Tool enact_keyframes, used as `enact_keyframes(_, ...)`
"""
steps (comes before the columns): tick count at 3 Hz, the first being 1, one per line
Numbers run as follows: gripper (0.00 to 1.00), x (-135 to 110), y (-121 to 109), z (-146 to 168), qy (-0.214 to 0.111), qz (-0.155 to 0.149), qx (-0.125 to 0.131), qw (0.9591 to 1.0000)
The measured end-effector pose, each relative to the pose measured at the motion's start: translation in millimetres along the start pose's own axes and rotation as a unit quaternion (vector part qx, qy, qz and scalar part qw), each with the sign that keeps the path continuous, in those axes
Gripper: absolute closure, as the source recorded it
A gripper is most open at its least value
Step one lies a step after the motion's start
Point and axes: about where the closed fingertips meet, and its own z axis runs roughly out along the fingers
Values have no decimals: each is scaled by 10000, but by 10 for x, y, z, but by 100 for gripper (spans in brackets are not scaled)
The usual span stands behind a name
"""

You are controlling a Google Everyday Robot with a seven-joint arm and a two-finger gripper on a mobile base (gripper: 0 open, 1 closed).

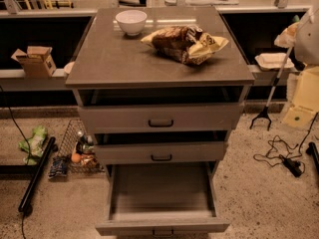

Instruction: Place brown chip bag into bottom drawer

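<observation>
The brown chip bag (185, 44) lies on the grey cabinet top (109, 59), right of centre towards the back, beside a white bowl (131, 21). The bottom drawer (162, 198) is pulled out towards me and its tray shows nothing inside. The two upper drawers (160, 117) are pushed in, or nearly so. My gripper (291, 34) shows only as a pale blurred shape at the right edge of the view. It is beyond the cabinet's right side, nearer the front than the bag and well apart from it.
A wire basket (79, 151) with small items and a dark blue packet (58, 167) sits on the floor to the left, near a green packet (34, 142). A black pole (36, 176) lies there too. A reacher tool (269, 98) and cables (284, 156) are on the right. A cardboard box (36, 59) is on the left shelf.
</observation>
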Motion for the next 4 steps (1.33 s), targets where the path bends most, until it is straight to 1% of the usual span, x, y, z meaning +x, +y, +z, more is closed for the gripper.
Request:
enact_keyframes(1, 0, 0, 0, 0, 0, 0, 0, 10000)
enact_keyframes(2, 0, -15, -223, 148, -152, 197, 50, 9997)
enact_keyframes(3, 0, -99, -770, 418, -605, 659, 240, 9957)
enact_keyframes(4, 0, -214, -1426, 691, -1041, 1130, 460, 9871)
